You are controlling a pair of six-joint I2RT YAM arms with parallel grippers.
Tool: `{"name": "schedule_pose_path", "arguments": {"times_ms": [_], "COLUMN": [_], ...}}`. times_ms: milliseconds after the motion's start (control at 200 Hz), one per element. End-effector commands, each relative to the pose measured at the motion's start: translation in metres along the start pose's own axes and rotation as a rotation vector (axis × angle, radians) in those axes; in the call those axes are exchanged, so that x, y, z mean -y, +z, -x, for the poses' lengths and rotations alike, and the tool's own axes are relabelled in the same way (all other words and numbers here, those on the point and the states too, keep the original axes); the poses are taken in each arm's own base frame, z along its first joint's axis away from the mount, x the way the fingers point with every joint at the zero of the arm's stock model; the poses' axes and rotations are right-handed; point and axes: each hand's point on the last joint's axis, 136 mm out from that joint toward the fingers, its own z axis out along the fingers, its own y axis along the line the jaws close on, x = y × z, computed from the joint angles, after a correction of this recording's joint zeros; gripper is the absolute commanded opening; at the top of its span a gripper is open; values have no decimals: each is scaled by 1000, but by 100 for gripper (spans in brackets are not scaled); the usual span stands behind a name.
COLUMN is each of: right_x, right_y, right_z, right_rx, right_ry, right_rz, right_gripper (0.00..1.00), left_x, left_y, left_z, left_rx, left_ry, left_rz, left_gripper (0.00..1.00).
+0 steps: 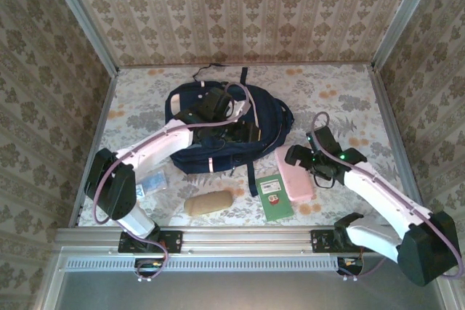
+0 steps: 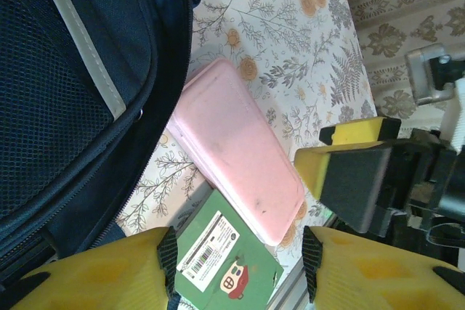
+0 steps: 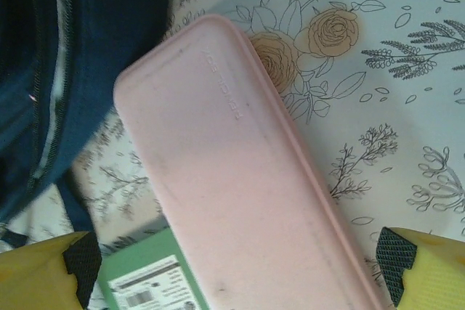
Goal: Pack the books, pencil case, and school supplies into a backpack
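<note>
The navy backpack (image 1: pixel 218 117) lies in the middle of the table, its fabric and pale stripe in the left wrist view (image 2: pixel 80 85). My left gripper (image 1: pixel 247 134) hovers over its right side, open with nothing between the fingers (image 2: pixel 240 263). A pink pencil case (image 1: pixel 294 176) lies right of the backpack. My right gripper (image 1: pixel 299 156) stands open just above it, one fingertip on each side (image 3: pixel 238 281). A small green book (image 1: pixel 274 197) lies by the case's near end (image 2: pixel 225 259). A blue-and-white packet (image 1: pixel 152 181) rests at the front left.
A tan oblong pouch (image 1: pixel 208 202) lies near the front edge, between the packet and the green book. The metal rail (image 1: pixel 240 239) runs along the near edge. Papered walls close the table on three sides. The right gripper's fingers (image 2: pixel 349 179) hang close to my left gripper.
</note>
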Motion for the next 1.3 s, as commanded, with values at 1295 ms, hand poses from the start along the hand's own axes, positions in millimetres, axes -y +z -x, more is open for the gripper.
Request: {"name": "schedule_pose_path", "arguments": {"times_ms": [1295], "right_x": [-8], "right_y": [94], "right_z": [-2], "right_rx": [-301], "right_ry": [-463], "right_rz": [-317], "right_gripper": [98], "left_x": [-8], "left_y": [-18], "left_z": [-10], "left_rx": [16], "left_ry": [15], "left_rz": [-90], "left_gripper": [52]}}
